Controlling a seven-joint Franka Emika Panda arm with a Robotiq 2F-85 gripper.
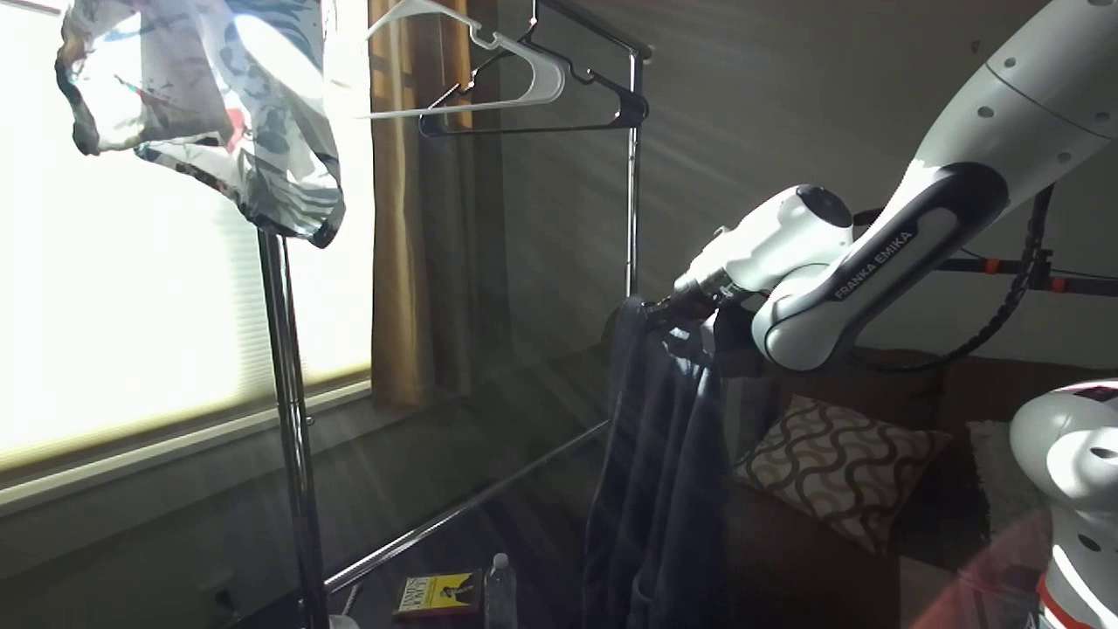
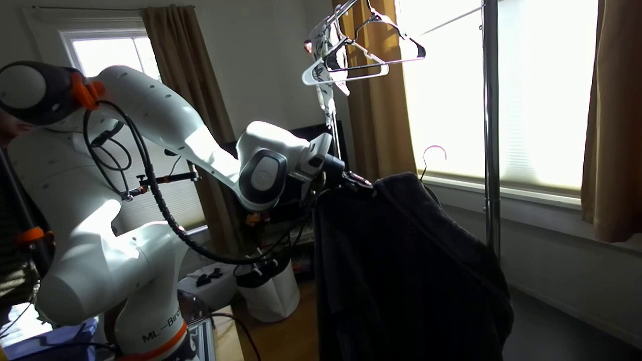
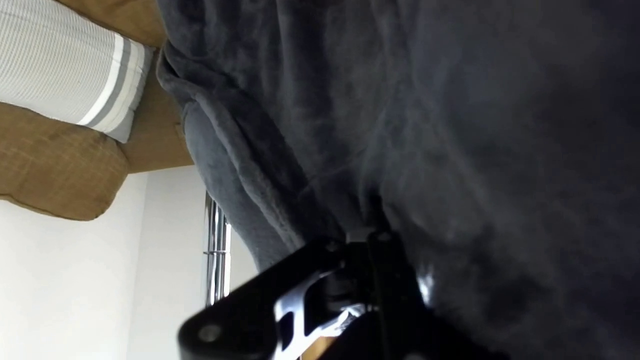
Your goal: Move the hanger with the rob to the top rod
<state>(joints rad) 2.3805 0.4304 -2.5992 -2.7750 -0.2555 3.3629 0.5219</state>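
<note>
The dark grey robe (image 1: 664, 472) hangs from my gripper (image 1: 657, 311), beside the rack's far post in that exterior view. The robe also fills much of the wrist view (image 3: 310, 100) and an exterior view (image 2: 411, 271). Its hanger is mostly hidden inside the robe; only the thin hook (image 2: 425, 161) sticks up past the collar, free of any rod. My gripper is shut at the robe's upper edge, with its fingertips (image 3: 359, 236) close together against the cloth; whether the hanger is also between them is hidden. The top rod (image 2: 344, 10) is above the gripper.
A white hanger (image 1: 548, 80) and a black hanger (image 1: 631, 110) hang from the top rod, with a patterned shirt (image 1: 288, 166) at one end. Chrome posts (image 1: 293, 419) and a lower bar (image 1: 472, 505) frame the rack. A book (image 1: 439, 594) and bottle (image 1: 500, 594) stand below.
</note>
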